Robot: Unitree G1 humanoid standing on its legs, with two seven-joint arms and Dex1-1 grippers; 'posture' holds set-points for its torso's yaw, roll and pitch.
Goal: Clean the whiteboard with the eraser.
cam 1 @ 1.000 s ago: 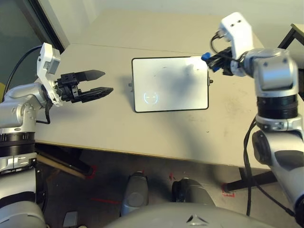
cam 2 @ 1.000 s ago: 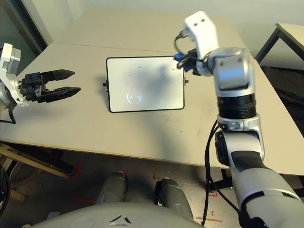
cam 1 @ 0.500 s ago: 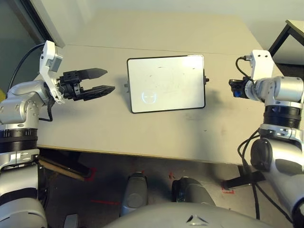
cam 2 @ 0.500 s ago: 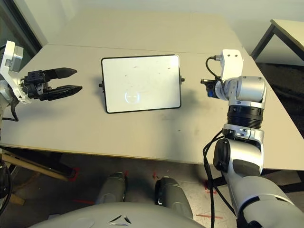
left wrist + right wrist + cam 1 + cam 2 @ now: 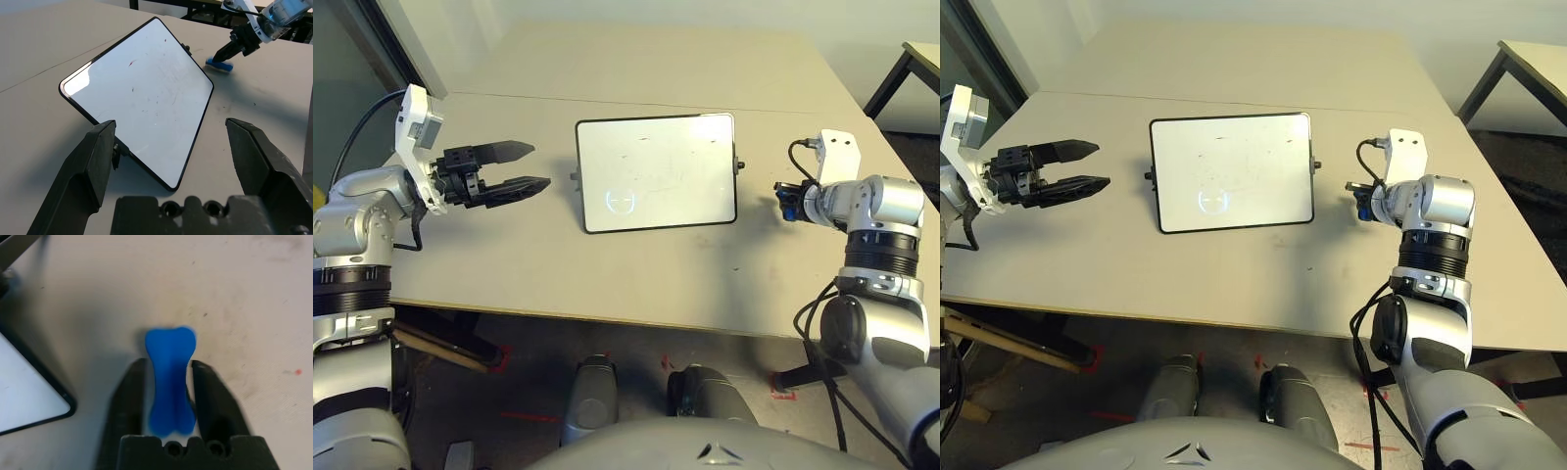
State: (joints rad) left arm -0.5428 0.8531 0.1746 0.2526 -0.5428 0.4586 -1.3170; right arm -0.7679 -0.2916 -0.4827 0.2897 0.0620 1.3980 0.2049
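blue eraser sits just beside the whiteboard, between the parted fingers of the right gripper — a sideways swing could knock it askew, since neither finger seems to grip it. the left gripper stands wide at the board's other side — a possible obstacle to wiping there; the table carries small specks.

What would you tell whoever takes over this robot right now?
Left end effector: open and empty, left of the whiteboard.
Right end effector: open, fingers either side of the blue eraser, which seems to rest on the table, right of the board.
Done: board mostly clean.
Left: a few small specks; perhaps wipe again, otherwise withdraw the right arm.
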